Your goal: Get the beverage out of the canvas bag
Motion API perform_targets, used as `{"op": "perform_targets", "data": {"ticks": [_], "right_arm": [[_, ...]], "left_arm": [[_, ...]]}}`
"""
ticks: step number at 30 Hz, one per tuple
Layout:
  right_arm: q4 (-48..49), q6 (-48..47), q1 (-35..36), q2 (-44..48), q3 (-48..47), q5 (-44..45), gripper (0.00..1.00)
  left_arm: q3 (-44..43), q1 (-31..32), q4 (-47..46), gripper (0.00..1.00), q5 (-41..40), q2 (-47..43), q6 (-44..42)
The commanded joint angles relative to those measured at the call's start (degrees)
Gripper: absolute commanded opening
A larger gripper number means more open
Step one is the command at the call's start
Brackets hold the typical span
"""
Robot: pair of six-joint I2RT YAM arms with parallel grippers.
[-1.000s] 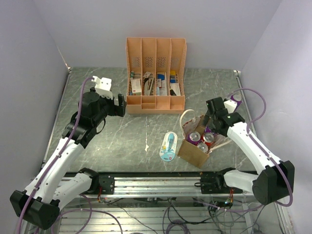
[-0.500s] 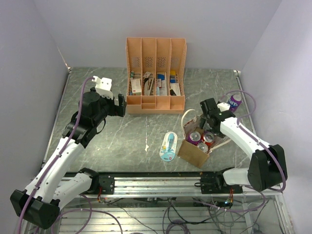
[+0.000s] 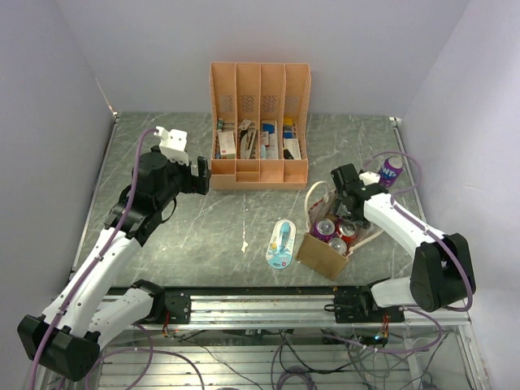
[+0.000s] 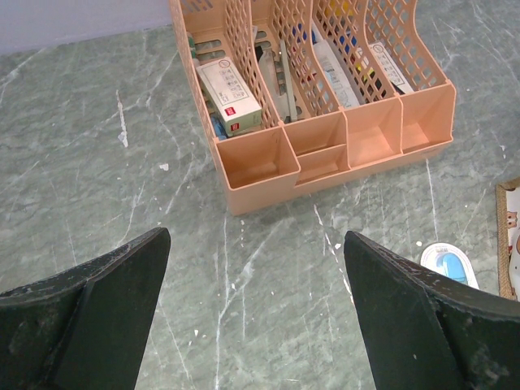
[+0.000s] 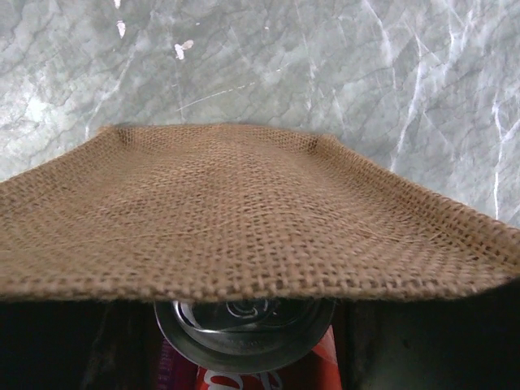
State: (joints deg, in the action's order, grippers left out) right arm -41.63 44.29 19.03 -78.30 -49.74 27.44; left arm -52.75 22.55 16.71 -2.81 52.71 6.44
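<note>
The canvas bag (image 3: 323, 253) stands at the right front of the table, open at the top, with four cans inside: one red (image 3: 347, 230), one pink (image 3: 324, 228), one silver-topped (image 3: 336, 244), and one between my right gripper's fingers. My right gripper (image 3: 344, 208) reaches into the bag's far side. In the right wrist view the burlap wall (image 5: 244, 211) fills the frame, and a purple can's silver top (image 5: 244, 325) lies below it between the dark sides of my right gripper (image 5: 244, 361), which has closed on the can. My left gripper (image 3: 203, 174) hangs open and empty over bare table (image 4: 256, 268).
A purple can (image 3: 392, 170) stands on the table at the right back, behind the right arm. The orange slotted organizer (image 3: 260, 130) stands at the back centre and also shows in the left wrist view (image 4: 317, 106). A blue-and-white packet (image 3: 281, 242) lies left of the bag.
My right gripper has moved left and down, away from the purple can and into the mouth of the bag. The left arm has not moved.
</note>
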Motion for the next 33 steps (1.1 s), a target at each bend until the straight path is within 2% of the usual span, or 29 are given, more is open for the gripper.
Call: {"op": "perform_targets", "data": {"ticks": [1,5,9,17,23,26,33], "right_arm": [[-0.7,-0.7,-0.4,3.9,-2.1,0.9,0.37],[-2.6,-0.7,-0.3,8.8,-4.6,1.9,0.18],[-4.3,-0.3,-0.3,12.7,-6.4,3.1,0.08],[-2.3,-0.7,-0.3,19.3,-5.5,0.7,0.05],[-1.3,-1.1,-0.3,20.3,-4.8,-1.7,0.04],[-1.0,-3.2,-0.4,19.8,-5.8,-4.4,0.00],[1.9,-8.8,-0.3,22.9,-7.2,-10.6,0.00]], "left_arm": [[-2.0,-0.6,-0.3,0.98,1.2,0.1,0.5],[-2.0,-0.6,-0.2,0.98,1.5,0.2,0.5],[-2.0,-0.6,-0.3,0.98,1.5,0.2,0.6],[-2.0,-0.6,-0.3,0.98,1.6,0.1,0.6],[-2.1,-0.6,-0.1,0.98,1.5,0.2,0.6],[-2.1,-0.6,-0.1,0.98,1.6,0.2,0.6],[-2.1,-0.6,0.0,0.98,1.5,0.3,0.6]]}}
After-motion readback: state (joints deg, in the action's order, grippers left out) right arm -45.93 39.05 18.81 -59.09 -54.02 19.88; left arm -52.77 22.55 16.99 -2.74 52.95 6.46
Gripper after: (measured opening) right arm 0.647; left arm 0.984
